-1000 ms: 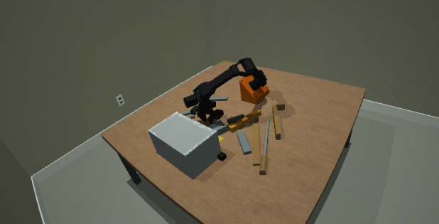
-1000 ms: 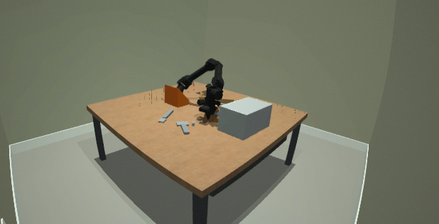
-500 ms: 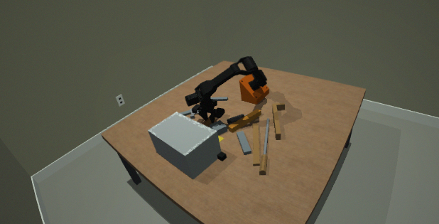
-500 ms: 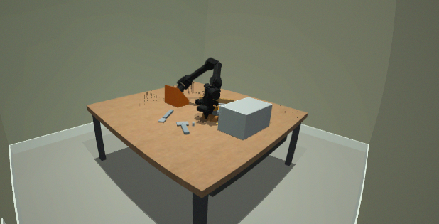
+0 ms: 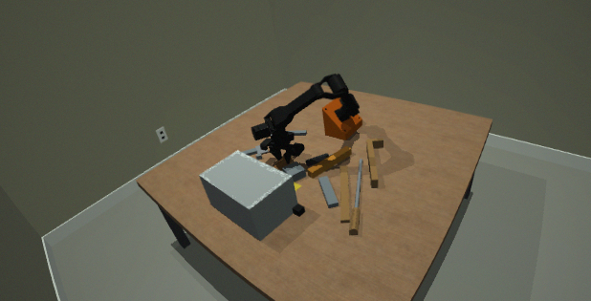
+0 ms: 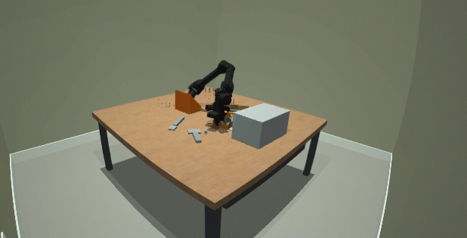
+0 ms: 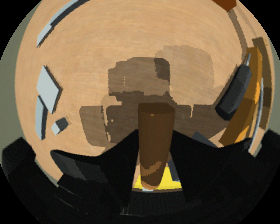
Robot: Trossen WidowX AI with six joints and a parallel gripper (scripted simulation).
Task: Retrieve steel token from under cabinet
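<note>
1. The brown wooden table [image 5: 306, 265] [image 6: 211, 164] [image 7: 116, 35] stands between drab green walls [image 5: 143, 40] [image 6: 151, 32], the grey cabinet [image 5: 244, 179] [image 6: 261, 126] upon it.
2. A yellow patch [image 5: 296, 186] [image 7: 166, 181] shows just beside the cabinet.
3. The token is hidden from me; I cannot tell its place under or around the cabinet.
4. Near the cabinet, my fingers clamp a brown handle [image 7: 156, 130].

Counter [image 5: 430, 169] [image 6: 159, 126] [image 7: 106, 35]: wood-like, faint grain seen, low sheen. Cabinet [image 5: 244, 179] [image 6: 261, 126]: smooth, painted-metal look. Handle [image 7: 156, 135] in fingers: brown, wood-like, matt. Long rod [image 5: 359, 183]: grey, metallic in look.
</note>
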